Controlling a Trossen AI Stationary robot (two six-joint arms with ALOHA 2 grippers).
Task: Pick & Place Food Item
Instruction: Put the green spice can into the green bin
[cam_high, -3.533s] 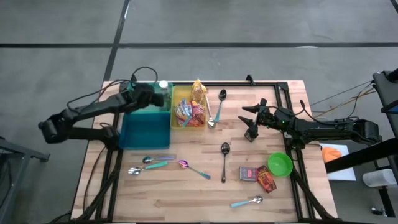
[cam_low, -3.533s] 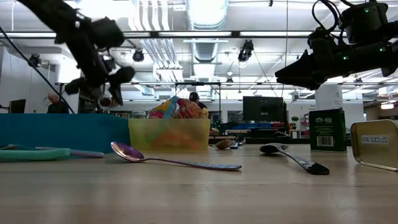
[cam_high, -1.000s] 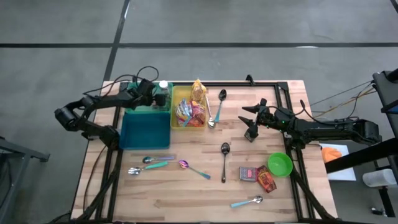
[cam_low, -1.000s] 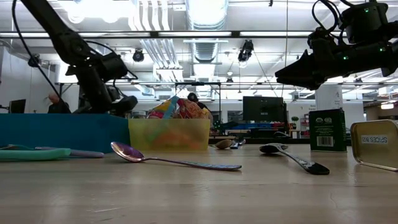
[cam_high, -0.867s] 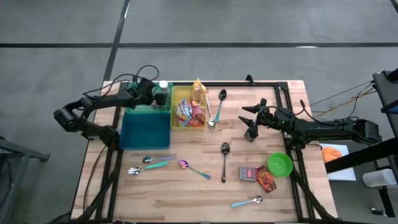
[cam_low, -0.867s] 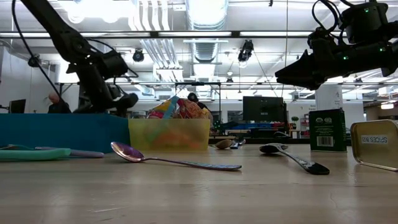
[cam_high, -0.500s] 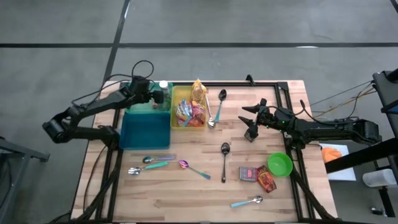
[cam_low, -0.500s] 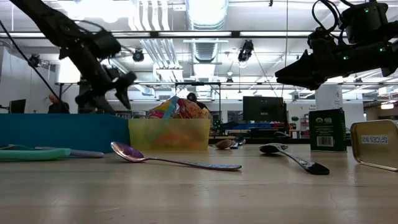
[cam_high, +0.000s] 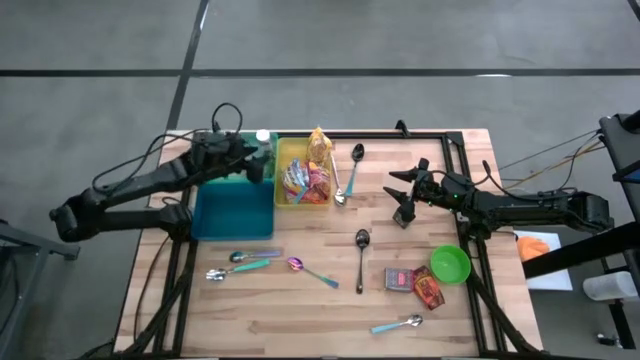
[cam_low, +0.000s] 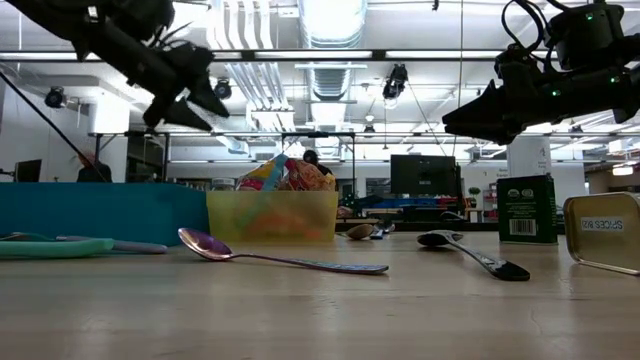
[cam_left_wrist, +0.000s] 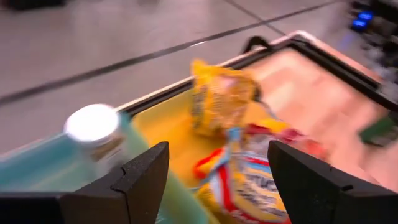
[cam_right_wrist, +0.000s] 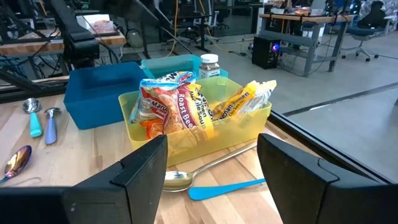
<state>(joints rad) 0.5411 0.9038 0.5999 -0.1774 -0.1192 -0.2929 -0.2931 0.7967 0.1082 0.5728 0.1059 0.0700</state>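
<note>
A yellow bin (cam_high: 303, 172) at the far middle of the table holds several snack packets (cam_right_wrist: 180, 102), among them a yellow one (cam_left_wrist: 221, 102) at its far end. A white-capped bottle (cam_high: 262, 137) stands upright by the bin's far left corner. My left gripper (cam_high: 255, 160) hangs open in the air over the far end of the teal bin (cam_high: 233, 208), pointing toward the packets, with nothing between its fingers (cam_left_wrist: 144, 174). My right gripper (cam_high: 405, 195) is also open and hovers right of the yellow bin, above the bare table.
Several spoons lie about: a black one (cam_high: 361, 255) at the middle, teal-handled ones (cam_high: 240, 262) near the left. A green bowl (cam_high: 450, 264), a small box (cam_high: 400, 279) and a flat tin (cam_high: 429, 290) sit at the near right.
My left gripper has risen from low behind the teal bin's far end to well above it. It has tipped up from pointing steeply down toward level, and the arm's elbow has swung toward the table's near left. It has opened wider. The right arm has kept still.
</note>
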